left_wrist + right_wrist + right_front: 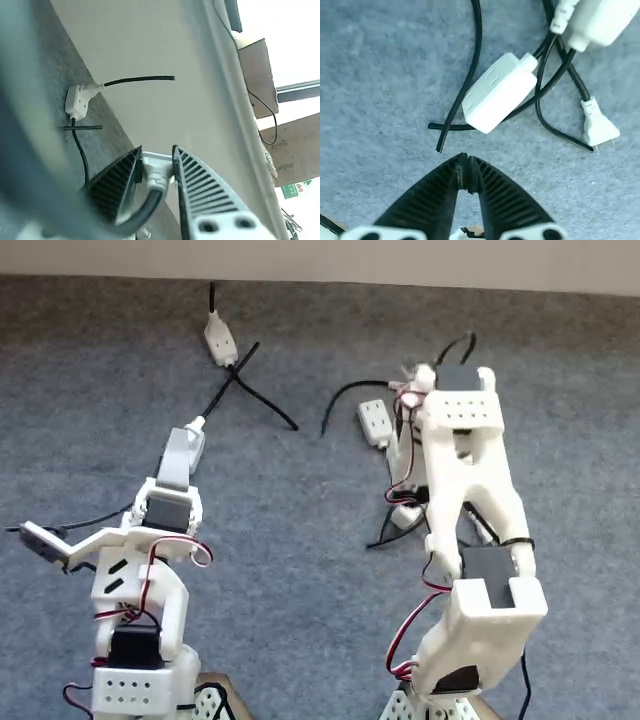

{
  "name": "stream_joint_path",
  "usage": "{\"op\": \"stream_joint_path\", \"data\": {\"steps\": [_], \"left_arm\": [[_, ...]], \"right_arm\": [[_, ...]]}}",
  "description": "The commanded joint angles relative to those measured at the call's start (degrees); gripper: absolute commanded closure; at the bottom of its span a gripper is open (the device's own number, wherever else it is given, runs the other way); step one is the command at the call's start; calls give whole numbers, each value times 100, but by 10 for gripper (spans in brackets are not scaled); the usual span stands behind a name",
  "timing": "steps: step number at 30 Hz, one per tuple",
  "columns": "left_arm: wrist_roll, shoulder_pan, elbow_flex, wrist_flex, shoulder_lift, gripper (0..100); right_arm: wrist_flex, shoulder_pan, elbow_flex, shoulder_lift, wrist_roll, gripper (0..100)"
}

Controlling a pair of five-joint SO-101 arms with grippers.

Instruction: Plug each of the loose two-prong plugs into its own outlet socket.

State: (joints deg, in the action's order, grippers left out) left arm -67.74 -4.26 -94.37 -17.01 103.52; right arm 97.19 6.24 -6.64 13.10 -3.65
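Nearest me, on the left side of the surface [300,570], the left gripper [156,154] has its jaws clamped on a white plug [158,170]. They grip the flat sides of its body, and the black cord [150,205] trails out beneath them. That looks the right hold to me. The body is small, light, hard moulded plastic and probably a bit slick, so a pinch across the flats should stop it twisting. The springy cord will likely tug it off line, though. Over toward the right edge, the right gripper [468,159] hangs above the surface with its jaws closed on nothing. Just past it a white socket block [497,92] lies among crossing cords. Near that is a loose plug [597,127] lying flat, its two thin prongs bare. I'd take that one by the body behind the prongs, never by the prongs themselves, which would bend. The block seems light enough to skid when pushed, so it wants bracing. Toward the far edge, well apart from the held plug, lies a second socket block [220,340] with cords running from both its ends.
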Motion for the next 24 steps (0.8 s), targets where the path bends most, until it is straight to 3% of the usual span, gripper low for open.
{"op": "stream_joint_path", "data": {"steps": [1, 6, 12, 19, 24], "left_arm": [[668, -66, 576, -26, -4, 991], [976, -66, 1156, -9, -681, 991], [976, -110, 3723, -88, -3916, 991], [1002, -330, 7371, -2576, -7459, 992], [1029, -426, 9103, -4123, -9095, 992]], "right_arm": [[-330, -84, 426, -356, 35, 991], [-945, -84, 1209, -356, 62, 991], [-1851, -75, 2193, -356, 79, 991], [-2949, -48, 3116, -356, 79, 991], [-3864, -40, 3618, -347, 88, 991]]}}
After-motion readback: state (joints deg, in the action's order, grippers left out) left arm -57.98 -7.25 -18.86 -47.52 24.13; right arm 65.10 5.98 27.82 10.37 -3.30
